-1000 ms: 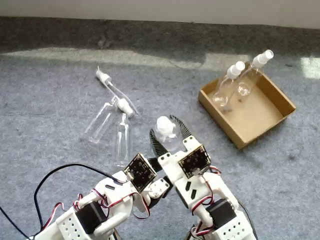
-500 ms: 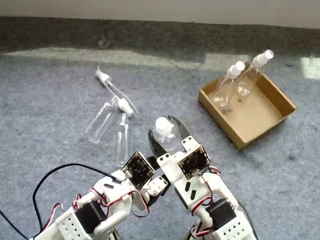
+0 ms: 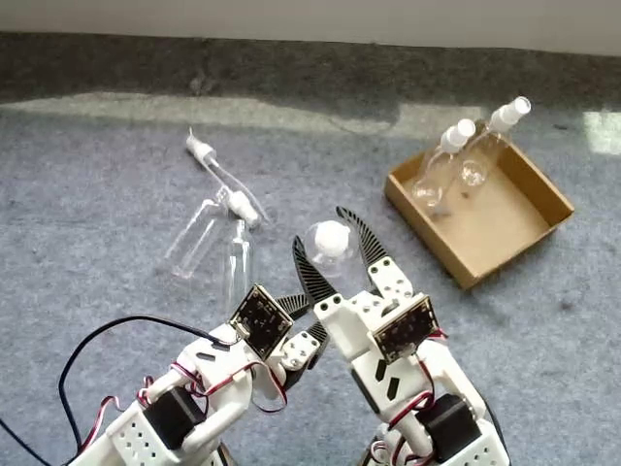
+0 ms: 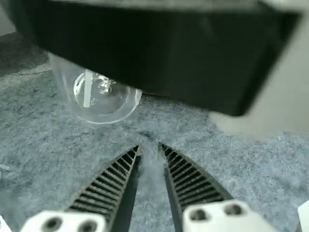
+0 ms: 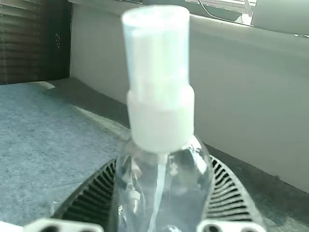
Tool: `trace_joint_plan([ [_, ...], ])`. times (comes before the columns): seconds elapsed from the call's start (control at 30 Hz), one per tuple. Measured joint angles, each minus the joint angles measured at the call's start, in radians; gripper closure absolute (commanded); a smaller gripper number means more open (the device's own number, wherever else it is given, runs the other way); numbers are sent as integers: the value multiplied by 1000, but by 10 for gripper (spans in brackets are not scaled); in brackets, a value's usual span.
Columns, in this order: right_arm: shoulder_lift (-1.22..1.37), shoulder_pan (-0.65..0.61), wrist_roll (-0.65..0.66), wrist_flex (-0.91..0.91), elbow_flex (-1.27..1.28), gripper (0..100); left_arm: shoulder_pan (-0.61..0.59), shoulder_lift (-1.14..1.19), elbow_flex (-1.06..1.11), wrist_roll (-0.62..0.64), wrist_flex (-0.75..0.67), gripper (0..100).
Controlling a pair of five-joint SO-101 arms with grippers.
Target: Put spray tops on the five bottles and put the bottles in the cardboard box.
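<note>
While pinching a clear bottle [image 3: 332,239] upright in the ribbed right claw [image 3: 317,225], lifted and swung toward 1 o'clock since a second ago. Holds the left claw [image 4: 150,147] barely spread below, gripping nothing. Shows two capped bottles [image 3: 437,173] leaning in the cardboard box [image 3: 500,228] at 2 o'clock. Leaves two uncapped bottles [image 3: 236,264] and spray tops [image 3: 202,149] on the fuzzy grey table [image 3: 116,214] at 10 o'clock.

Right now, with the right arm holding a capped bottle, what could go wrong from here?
The smooth, round bottle might slip or tilt in the right tool on the way over. The left tool sits close by it, so the arms could clash. Two capped bottles already lean on the cardboard box rim; a third may knock them.
</note>
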Motion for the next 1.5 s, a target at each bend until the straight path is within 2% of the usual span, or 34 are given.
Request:
trace_joint_plan([
  [0.17,0,0,0,0,-2,875,0,0,0,0,-2,995],
  [0.4,-2,2,2,0,-2,875,-25,0,0,0,-144,995],
  [0.77,-12,0,3,89,-2,875,-97,2,0,3,-153,995],
  [1.0,-14,2,-64,104,-3,875,-118,2,0,3,-147,995],
  [1.1,-3,55,-72,106,-2,875,-120,2,0,0,-104,995],
  [1.3,-2,255,-77,106,-2,875,-129,0,0,0,-60,995],
  [1.5,-2,371,78,106,-2,875,-137,0,0,0,-43,995],
])
